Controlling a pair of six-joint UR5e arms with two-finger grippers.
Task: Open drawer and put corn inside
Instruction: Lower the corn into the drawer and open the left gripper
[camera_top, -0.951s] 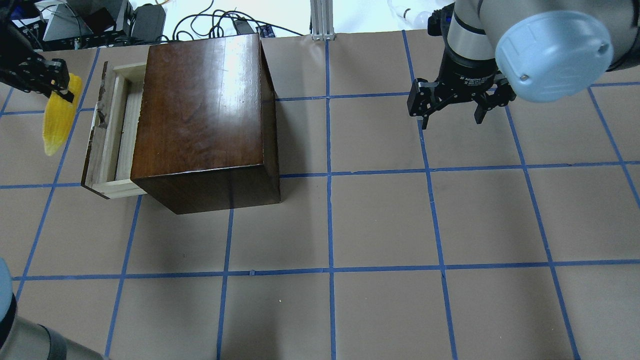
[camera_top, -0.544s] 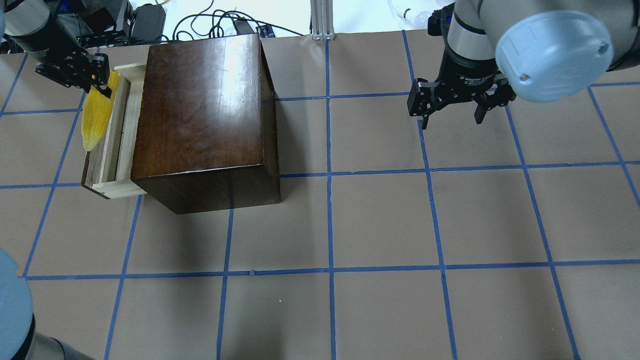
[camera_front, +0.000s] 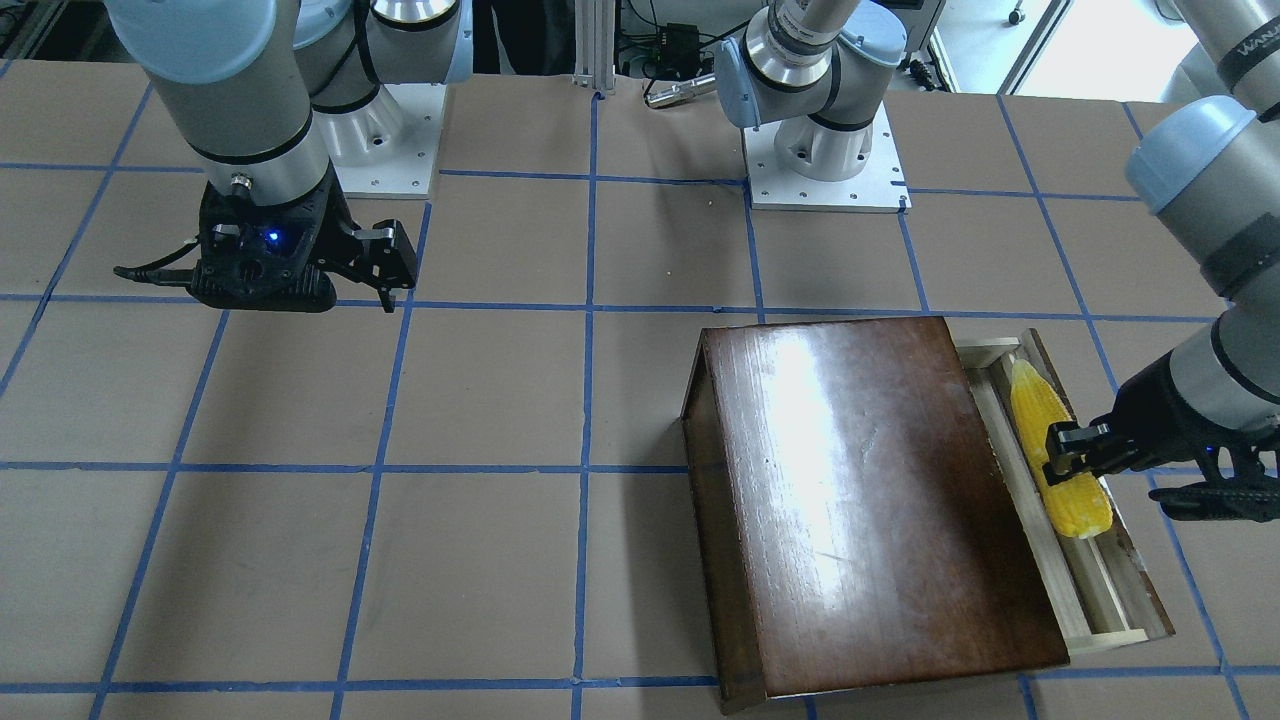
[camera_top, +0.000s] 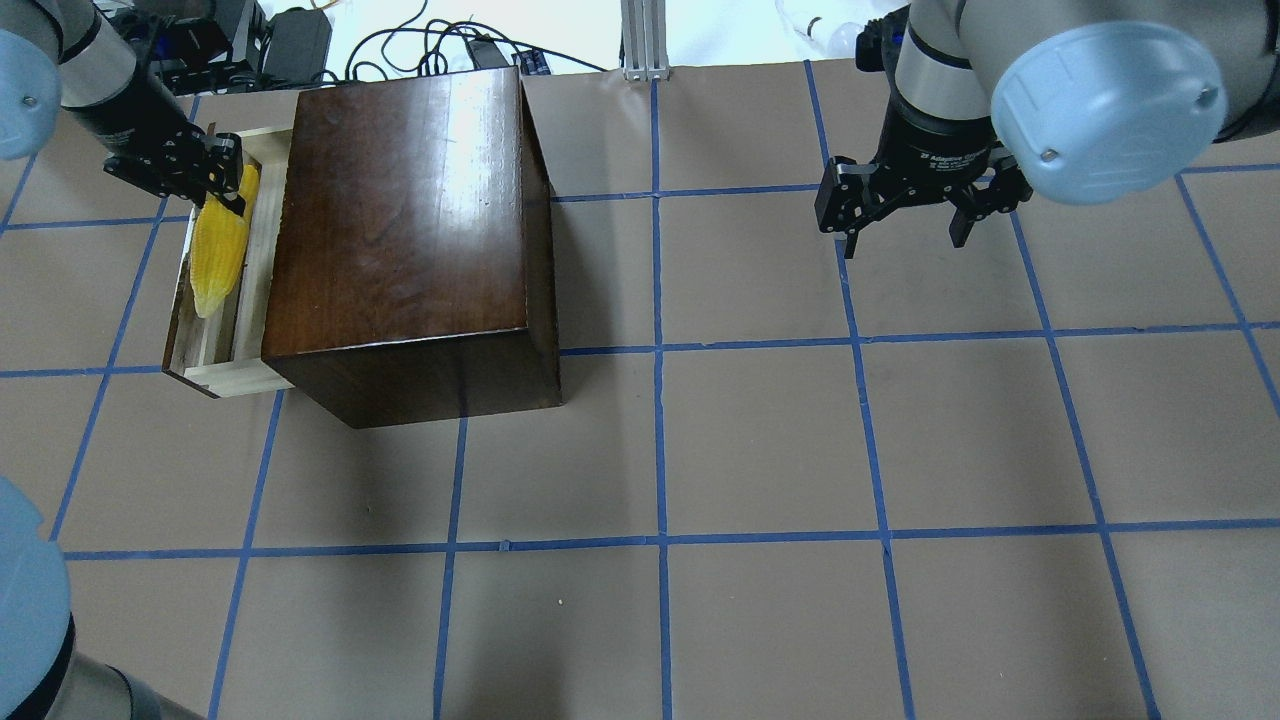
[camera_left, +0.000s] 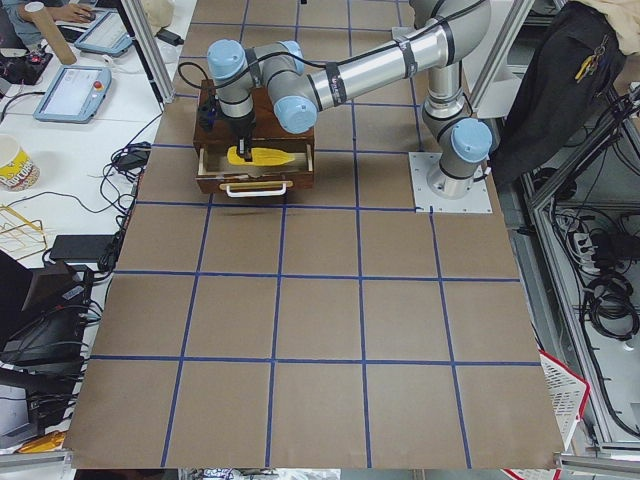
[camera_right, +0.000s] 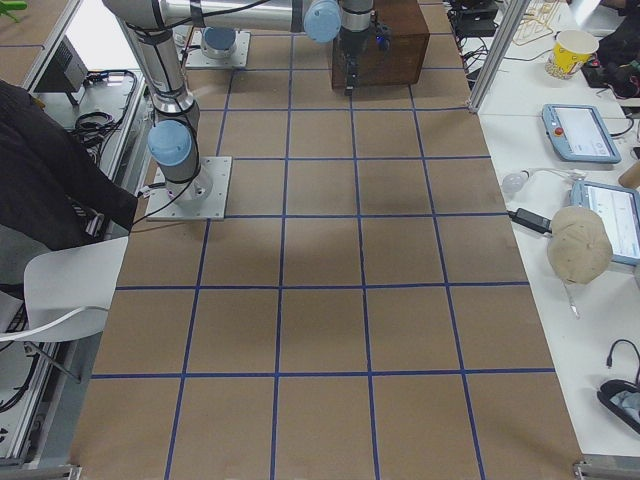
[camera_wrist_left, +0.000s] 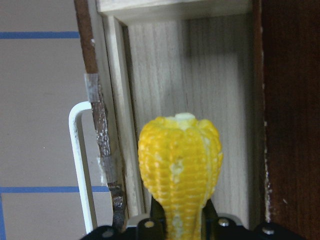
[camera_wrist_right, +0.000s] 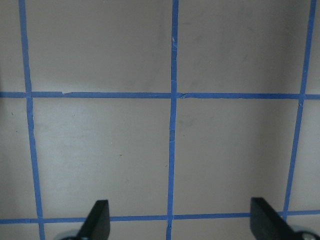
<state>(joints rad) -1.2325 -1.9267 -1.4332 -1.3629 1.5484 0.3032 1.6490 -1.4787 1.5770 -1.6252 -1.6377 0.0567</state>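
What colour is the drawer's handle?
The handle is white, clearest in the left wrist view.

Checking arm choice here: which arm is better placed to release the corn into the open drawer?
Left. The left tool grips the corn, lined up along the open drawer; the right tool hangs open beyond the cabinet, well away.

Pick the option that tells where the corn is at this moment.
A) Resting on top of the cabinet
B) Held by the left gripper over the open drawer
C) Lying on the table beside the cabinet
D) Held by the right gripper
B: the left gripper is shut on the corn, which hangs over the pulled-out drawer, while the right gripper is open and empty.
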